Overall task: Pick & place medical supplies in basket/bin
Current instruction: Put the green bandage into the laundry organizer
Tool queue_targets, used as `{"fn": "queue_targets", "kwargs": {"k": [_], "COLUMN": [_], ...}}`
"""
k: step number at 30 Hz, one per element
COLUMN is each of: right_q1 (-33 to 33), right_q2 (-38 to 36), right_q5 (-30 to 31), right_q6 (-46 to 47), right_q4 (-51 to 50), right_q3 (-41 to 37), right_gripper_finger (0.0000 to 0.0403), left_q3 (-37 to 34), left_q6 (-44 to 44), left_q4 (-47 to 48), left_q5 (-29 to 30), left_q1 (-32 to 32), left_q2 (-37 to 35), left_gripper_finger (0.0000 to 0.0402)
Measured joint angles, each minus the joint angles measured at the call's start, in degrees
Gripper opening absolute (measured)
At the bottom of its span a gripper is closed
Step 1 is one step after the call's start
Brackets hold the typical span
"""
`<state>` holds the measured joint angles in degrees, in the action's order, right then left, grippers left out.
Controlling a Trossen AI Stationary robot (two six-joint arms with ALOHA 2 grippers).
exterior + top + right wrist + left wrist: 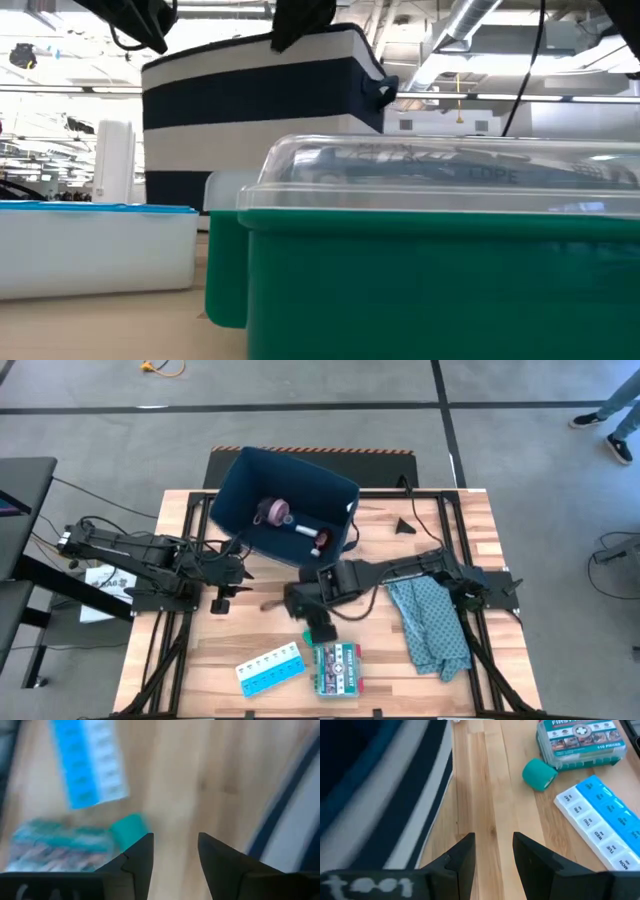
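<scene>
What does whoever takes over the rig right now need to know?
Left gripper: open, empty, hovering over bare wood beside the bin.
Right gripper: open, empty, above the table near the teal tape roll.
Large dark navy fabric bin: holds a pink roll, a white tube and a red bottle.
Still on the wooden table: teal tape roll, light-blue pill organizer, green first-aid box. A patterned teal cloth lies by the right arm.
Done: three items binned. Left: the three on the table.
</scene>
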<state>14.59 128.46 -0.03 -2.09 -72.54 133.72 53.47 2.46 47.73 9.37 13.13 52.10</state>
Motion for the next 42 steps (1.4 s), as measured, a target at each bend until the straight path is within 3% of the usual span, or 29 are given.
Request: {"fn": "queue_targets", "kwargs": {"k": [2,7,10,18,25,31,34,42], "right_q1": [1.7,4.6,5.2,6.8,9.3,8.8,8.5,7.5], "right_q2": [0.1,-1.5,-2.4,-1.8,-1.5,0.2,3.0,11.4], "right_q5": [-2.6,0.8,6.0,4.1,4.4,3.9,1.0,2.5], "right_q6": [-3.4,-10.9,-11.0,-8.8,-10.4,-11.7,-14.4,-19.1], "right_q4": [0.3,-0.1,-1.2,-4.4,-3.5,1.6,6.3,3.9], "right_q3": [-0.2,-0.2,-0.1,-0.1,-0.1,-0.1,0.2,0.0], "right_gripper_finger": [0.0141,0.0132,0.0124,0.0120,0.0155,0.0218,0.0238,0.0239], "left_q3": [0.0,0.0,0.0,0.0,0.0,0.0,0.0,0.0], "left_q6": [0.0,0.0,0.3,0.5,1.2,2.0,2.0,4.1], "left_q4": [0.4,0.3,0.3,0.3,0.0,-3.4,-4.2,-7.4], "left_q5": [0.0,0.0,0.0,0.2,2.0,-4.2,-4.4,-4.2], "left_q1": [0.0,0.0,0.0,0.0,0.0,0.8,1.9,5.9], "left_q2": [0.1,0.1,0.1,0.1,0.1,-0.1,-0.1,-0.1], "left_gripper_finger": [0.0122,0.0122,0.0122,0.0122,0.0122,0.0122,0.0122,0.0122]}}
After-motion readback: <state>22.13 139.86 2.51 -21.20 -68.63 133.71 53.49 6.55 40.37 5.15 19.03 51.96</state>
